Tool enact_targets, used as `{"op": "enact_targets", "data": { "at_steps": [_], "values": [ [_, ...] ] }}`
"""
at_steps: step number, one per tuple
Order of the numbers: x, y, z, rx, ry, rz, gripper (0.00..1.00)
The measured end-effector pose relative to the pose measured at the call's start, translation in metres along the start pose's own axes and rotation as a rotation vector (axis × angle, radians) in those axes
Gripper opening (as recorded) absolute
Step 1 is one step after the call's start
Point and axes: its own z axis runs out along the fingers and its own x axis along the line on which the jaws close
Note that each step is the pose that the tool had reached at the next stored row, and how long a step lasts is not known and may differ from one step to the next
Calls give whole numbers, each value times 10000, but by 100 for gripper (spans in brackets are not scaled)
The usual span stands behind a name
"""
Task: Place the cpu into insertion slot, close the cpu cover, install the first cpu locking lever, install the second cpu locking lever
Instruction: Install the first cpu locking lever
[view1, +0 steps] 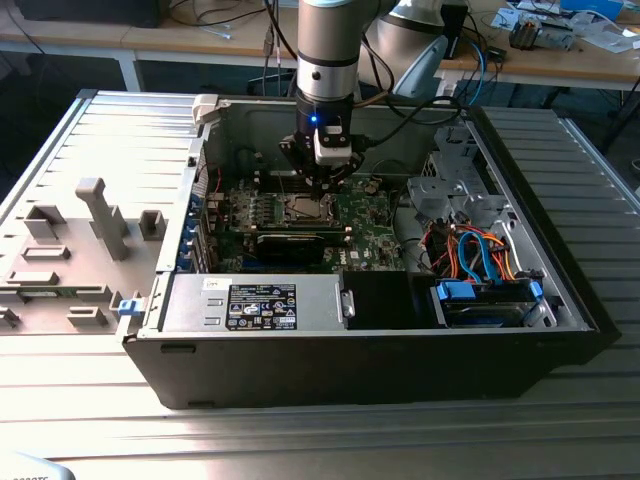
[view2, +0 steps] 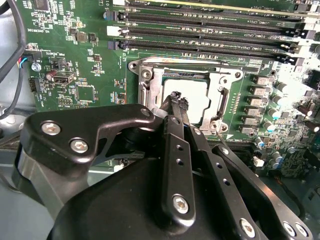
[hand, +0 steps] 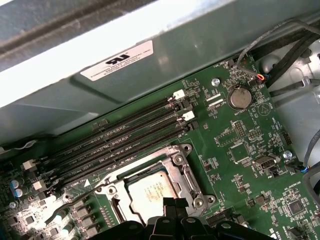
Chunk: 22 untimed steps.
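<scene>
Outside, we see one hand (view1: 322, 182) low over the insertion slot (view1: 305, 208) in the open computer case (view1: 350, 370). In the second wrist view, its fingers are drawn together and empty, at the edge of one cpu (view2: 195, 95) seated beneath one cpu cover (view2: 150, 82). In the first wrist view, the cpu (hand: 150, 192) looks to us light, stiff and fragile, so edges only.

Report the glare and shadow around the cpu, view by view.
Exterior view: the case interior is dim, the cpu shaded below the gripper. Second wrist view: the cpu glares pale behind the dark gripper. First wrist view: the case wall is washed bright, the cpu evenly lit.
</scene>
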Motion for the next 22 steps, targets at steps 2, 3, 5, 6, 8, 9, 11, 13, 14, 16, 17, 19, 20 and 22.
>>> {"op": "enact_targets", "data": {
  "at_steps": [2, 3, 5, 6, 8, 9, 11, 13, 14, 16, 17, 19, 20, 22],
  "values": [
    [0, 0, 0, 0, 0, -9, 11],
    [0, 0, 0, -1, 0, -12, 11],
    [0, 0, 0, 0, -1, -25, 11],
    [0, 0, 0, -1, -1, -28, 11],
    [0, 0, 0, -1, -1, -37, 11],
    [0, 0, 0, -1, -2, -40, 11],
    [0, 0, 0, -2, -3, -68, 11],
    [0, 0, 1, -4, -6, -127, 11],
    [0, 0, 1, -4, -6, -134, 11],
    [0, 0, 1, -5, -7, -145, 11],
    [0, 0, 1, -5, -7, -149, 11],
    [0, 0, 1, -5, -8, -162, 11],
    [0, 0, 1, -5, -8, -166, 11],
    [0, 0, 1, -5, -8, -173, 11]
  ]
}}
